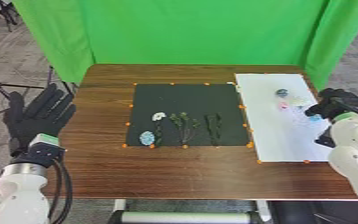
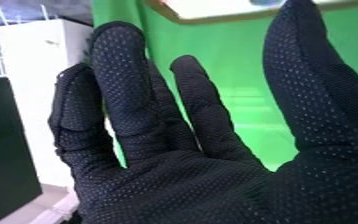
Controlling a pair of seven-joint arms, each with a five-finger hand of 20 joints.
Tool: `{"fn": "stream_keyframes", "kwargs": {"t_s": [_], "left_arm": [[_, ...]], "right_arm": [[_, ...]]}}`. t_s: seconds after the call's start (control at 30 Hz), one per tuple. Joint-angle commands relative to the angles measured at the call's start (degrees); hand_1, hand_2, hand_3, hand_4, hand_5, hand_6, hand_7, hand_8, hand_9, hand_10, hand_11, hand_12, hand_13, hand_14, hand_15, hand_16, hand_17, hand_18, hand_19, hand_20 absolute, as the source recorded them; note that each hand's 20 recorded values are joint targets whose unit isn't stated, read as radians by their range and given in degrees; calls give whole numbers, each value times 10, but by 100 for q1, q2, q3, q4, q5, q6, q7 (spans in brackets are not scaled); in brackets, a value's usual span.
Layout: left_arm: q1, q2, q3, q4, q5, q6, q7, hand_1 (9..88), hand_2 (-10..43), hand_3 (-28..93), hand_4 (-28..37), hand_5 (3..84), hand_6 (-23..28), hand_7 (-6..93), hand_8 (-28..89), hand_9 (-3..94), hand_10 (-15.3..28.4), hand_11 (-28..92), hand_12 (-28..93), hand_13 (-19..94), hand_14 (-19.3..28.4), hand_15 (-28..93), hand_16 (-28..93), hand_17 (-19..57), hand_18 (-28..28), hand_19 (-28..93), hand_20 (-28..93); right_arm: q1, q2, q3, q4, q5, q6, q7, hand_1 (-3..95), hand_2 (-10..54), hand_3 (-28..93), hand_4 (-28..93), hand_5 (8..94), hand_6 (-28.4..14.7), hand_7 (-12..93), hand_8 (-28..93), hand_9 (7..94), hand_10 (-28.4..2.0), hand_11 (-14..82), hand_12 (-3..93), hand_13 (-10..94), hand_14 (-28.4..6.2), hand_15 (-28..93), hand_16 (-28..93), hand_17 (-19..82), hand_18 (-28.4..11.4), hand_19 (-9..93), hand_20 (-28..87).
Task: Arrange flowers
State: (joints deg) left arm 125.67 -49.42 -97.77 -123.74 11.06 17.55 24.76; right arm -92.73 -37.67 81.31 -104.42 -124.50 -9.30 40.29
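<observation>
Your black-gloved fabric right hand (image 2: 184, 187) is holding its fingers wide; the pale-blue oval flower head (image 1: 147, 138), likely fragile, is needing gentle base pinching.

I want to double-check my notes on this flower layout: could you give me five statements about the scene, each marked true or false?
1. The black mat lies left of the white sheet. True.
2. Green stems lie on the white sheet only. False: they lie on the black mat.
3. On the mat, the light-blue bloom is farther from the robot than the white one. False: the light-blue bloom is nearer, the white bloom farther.
4. The left hand is over the mat. False: the left hand is at the table's left edge.
5. The right hand is open. True.
</observation>
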Motion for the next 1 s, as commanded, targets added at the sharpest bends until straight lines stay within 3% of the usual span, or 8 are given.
{"fn": "stream_keyframes", "kwargs": {"t_s": [0.03,0.07,0.43,0.53,0.63,0.77,0.93,1.0], "left_arm": [[62,-1,-4,-58,75,-43,16,239,168,673,-283,403,76,185,-99,331,138,250,110,229,133,409,-76,-56,135,347,139],[82,-33,-25,-63,171,-53,-71,239,167,673,-283,403,76,185,-99,331,137,250,110,229,133,410,-76,-56,135,347,139],[27,3,64,-48,95,1,-37,238,162,679,-283,401,77,188,-99,334,138,255,113,233,133,414,-76,-55,135,345,139],[30,-2,63,-55,115,-21,-54,239,162,678,-283,402,77,188,-99,335,138,256,113,232,133,415,-76,-55,135,345,139],[8,-8,78,-45,114,-12,-68,239,162,677,-283,403,78,190,-99,335,138,256,113,232,134,416,-75,-56,135,346,139],[23,-15,81,-62,88,-5,-70,240,162,676,-283,404,78,191,-99,335,137,257,114,233,133,417,-76,-56,135,346,140],[43,-23,63,-69,106,6,-80,241,162,676,-283,405,78,192,-100,336,137,259,115,234,133,418,-76,-56,135,347,140],[39,-22,68,-69,104,15,-80,240,162,677,-283,405,78,192,-100,336,138,259,115,234,134,420,-76,-56,135,347,140]], "right_arm": [[236,-41,-98,432,250,-552,-45,323,-95,774,-280,405,-85,109,-113,418,-174,108,105,600,-146,675,195,313,-255,845,332],[346,-66,-179,520,423,-575,111,325,-95,771,-280,404,-84,111,-113,422,-171,112,105,599,-146,674,194,311,-255,844,333],[457,-148,-419,894,465,-357,-64,335,-86,779,-282,395,-83,123,-120,422,-153,129,97,601,-142,653,178,309,-249,831,334],[504,-176,-501,954,541,-367,-34,308,-5,778,-282,422,-87,128,-127,465,-152,137,91,611,-138,631,166,313,-245,828,331],[519,-191,-560,980,437,-363,-125,327,14,782,-281,452,-99,123,-126,498,-162,142,93,619,-136,613,160,317,-242,827,329],[554,-197,-582,952,384,-643,-163,410,-19,799,-279,526,-83,144,-135,585,-157,151,115,652,-120,583,186,319,-240,824,339],[436,-189,-627,909,172,-331,-308,483,-28,781,-281,624,-47,170,-131,697,-136,169,150,701,-97,571,224,327,-238,819,360],[346,-184,-611,880,122,-123,-387,506,-30,744,-282,646,-37,178,-69,736,-120,156,204,711,-95,563,246,331,-237,815,375]]}}
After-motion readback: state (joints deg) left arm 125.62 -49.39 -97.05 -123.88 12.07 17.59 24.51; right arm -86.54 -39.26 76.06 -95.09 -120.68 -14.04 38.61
